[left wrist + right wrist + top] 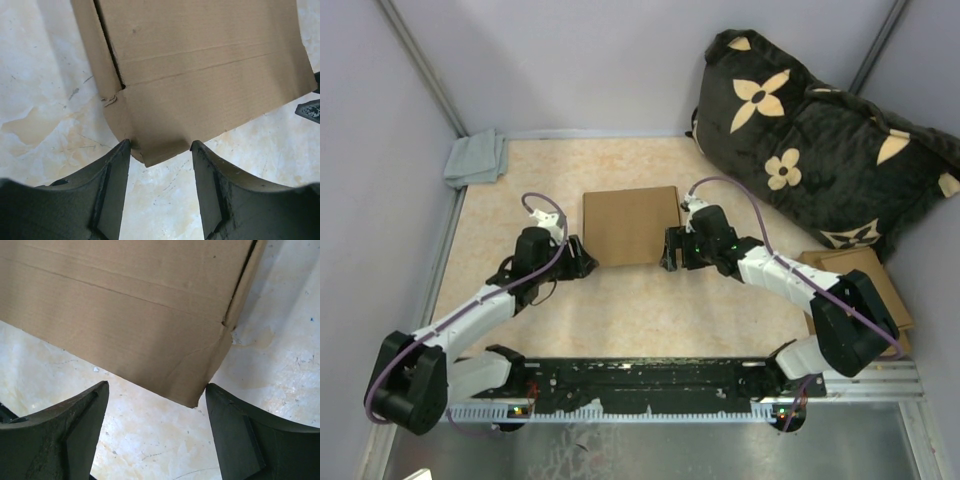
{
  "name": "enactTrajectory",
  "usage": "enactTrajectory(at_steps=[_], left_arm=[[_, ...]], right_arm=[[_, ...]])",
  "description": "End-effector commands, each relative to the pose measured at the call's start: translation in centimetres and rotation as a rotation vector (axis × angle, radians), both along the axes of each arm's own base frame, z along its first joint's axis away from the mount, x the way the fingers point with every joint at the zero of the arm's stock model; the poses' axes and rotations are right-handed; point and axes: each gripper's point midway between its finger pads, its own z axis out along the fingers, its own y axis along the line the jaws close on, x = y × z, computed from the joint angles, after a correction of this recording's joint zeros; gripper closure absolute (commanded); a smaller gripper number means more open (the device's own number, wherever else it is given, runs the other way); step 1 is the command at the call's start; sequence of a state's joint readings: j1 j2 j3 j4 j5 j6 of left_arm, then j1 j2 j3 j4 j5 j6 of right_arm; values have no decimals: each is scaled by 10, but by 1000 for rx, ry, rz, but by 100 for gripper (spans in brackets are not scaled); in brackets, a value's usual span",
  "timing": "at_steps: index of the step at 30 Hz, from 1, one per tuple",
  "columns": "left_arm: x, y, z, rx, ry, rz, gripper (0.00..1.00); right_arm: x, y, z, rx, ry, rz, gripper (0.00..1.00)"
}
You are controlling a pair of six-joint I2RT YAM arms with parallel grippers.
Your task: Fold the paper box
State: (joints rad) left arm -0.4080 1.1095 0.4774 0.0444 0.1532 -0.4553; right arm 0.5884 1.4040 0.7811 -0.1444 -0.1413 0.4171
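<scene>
Now my left gripper (160,146) spread, paper box (631,225) corner between its fingertips; my right gripper (157,388) spread, other near corner just ahead, untouched; box flat on table (650,310).

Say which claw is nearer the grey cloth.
Left. The left claw is at the paper box's near-left corner, toward the grey cloth; the right claw is at the near-right corner.

i see the paper box (631,225) as plain brown corrugated cardboard, matt, a little crumpled at its near corners. the left gripper (161,150) has fingers (107,200) of black matt plastic, slightly grainy. the table (650,310) looks smooth, marbled beige. the pillow (820,150) at far right is soft plush cloth.
</scene>
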Motion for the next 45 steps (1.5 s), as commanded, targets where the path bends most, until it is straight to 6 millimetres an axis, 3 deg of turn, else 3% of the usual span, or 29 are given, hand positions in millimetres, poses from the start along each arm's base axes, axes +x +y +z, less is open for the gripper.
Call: enactTrajectory(at_steps=[1,12,21,35,45], left_arm=[[1,-12,26,-49,-46,-59,42],[2,-11,36,-33,-38,-54,44],[0,-8,18,-11,17,-40,44],[2,-3,2,24,42,-18,46],[9,4,-28,80,93,26,48]], right_arm=[[7,20,37,71,-70,59,23],[3,15,43,63,-73,53,24],[5,14,33,46,-65,48,24],[10,9,9,-2,-47,18,26],[18,-2,-26,-84,-14,-45,36]])
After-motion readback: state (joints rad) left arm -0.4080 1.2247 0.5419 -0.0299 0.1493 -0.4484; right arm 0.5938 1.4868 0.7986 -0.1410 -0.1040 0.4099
